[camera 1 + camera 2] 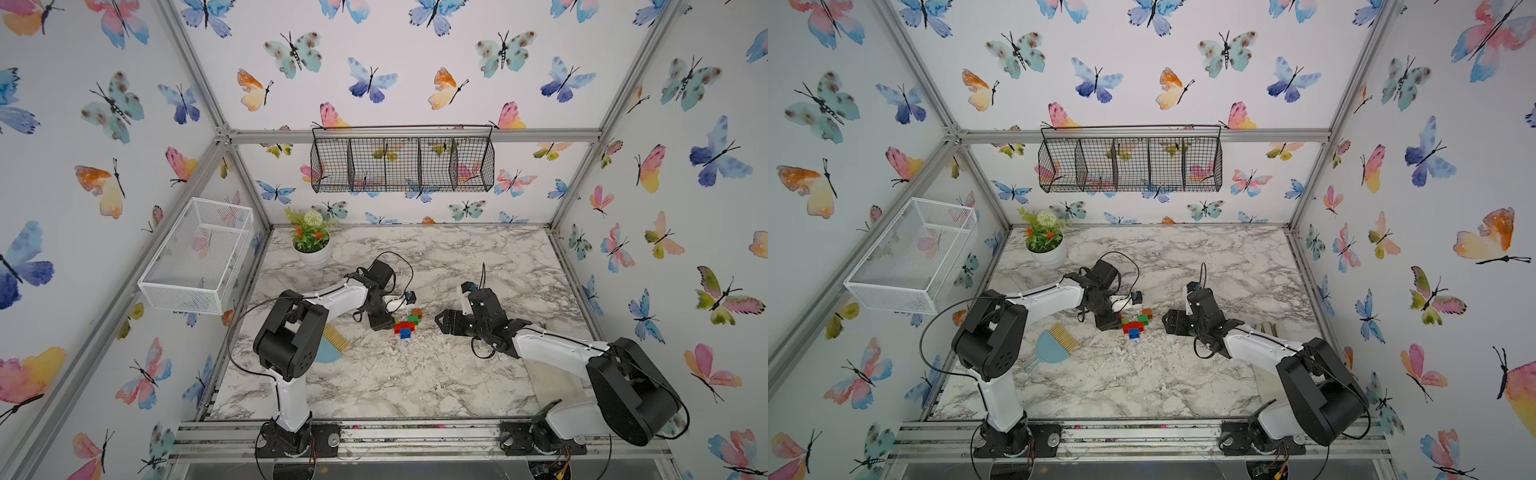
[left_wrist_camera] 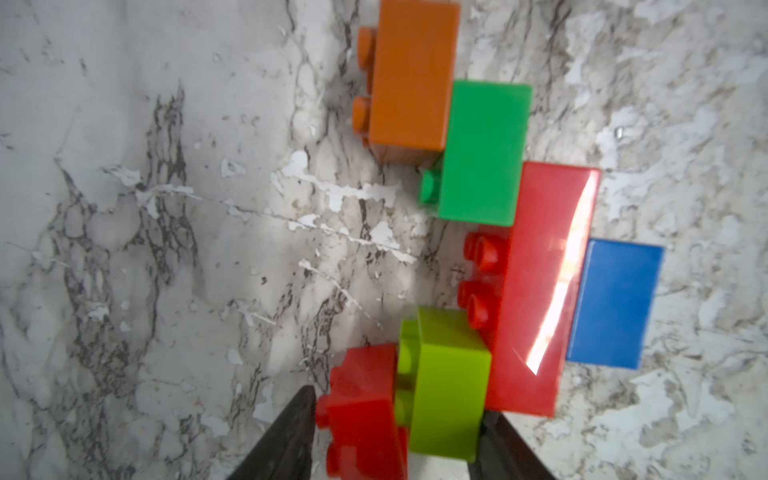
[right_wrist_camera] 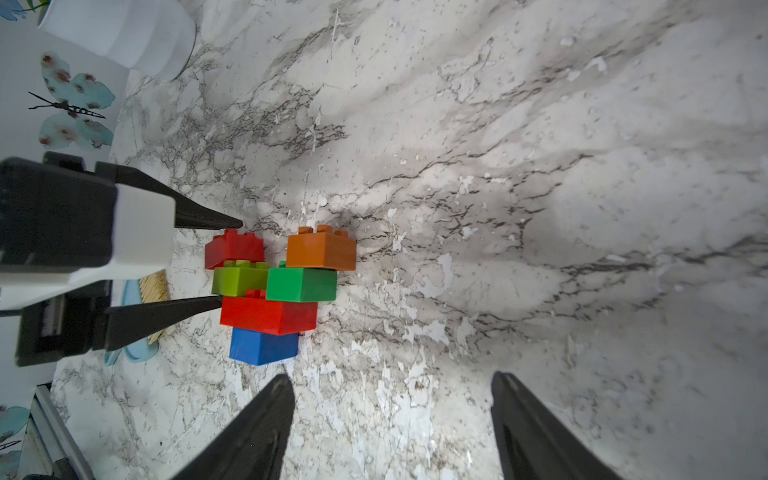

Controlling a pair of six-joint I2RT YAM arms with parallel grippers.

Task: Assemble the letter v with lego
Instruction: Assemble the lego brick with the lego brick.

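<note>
Showing the letter v (image 1: 407, 326) lying flat on the marble tabletop (image 1: 415, 386) between the two grippers, its point turned toward the robot's bases and its open end toward the back wall. At the point is the blue brick (image 3: 264, 347); the long red brick (image 3: 268, 313) sits across it; the lime brick (image 3: 237, 280) and the green brick (image 3: 301, 284) step outward from that; the red square brick (image 3: 235, 249) and the orange brick (image 3: 322, 251) cap the tips. All studs face away from the point, so each limb's joining axis runs along the table surface, not up from it. On the limb at the robot's left is the left gripper (image 3: 230, 262), jaws part-way closed: one finger lies against the studded face of the red square brick, the other at the base of the lime brick, bracketing the pair along the stud axis. Both fingers appear to touch; whether they press cannot be told. In the left wrist view the red square brick looks slightly skewed on the lime brick, so seating this joint is probably the step in hand, and a squeeze off the stud axis could hinge the limb. Opposite, the right gripper (image 3: 392, 415) stands apart, jaws wide and empty; the left gripper is plainly the nearer. Beside the left arm, well apart from the bricks, lies the hand brush (image 1: 1054, 345)
</note>
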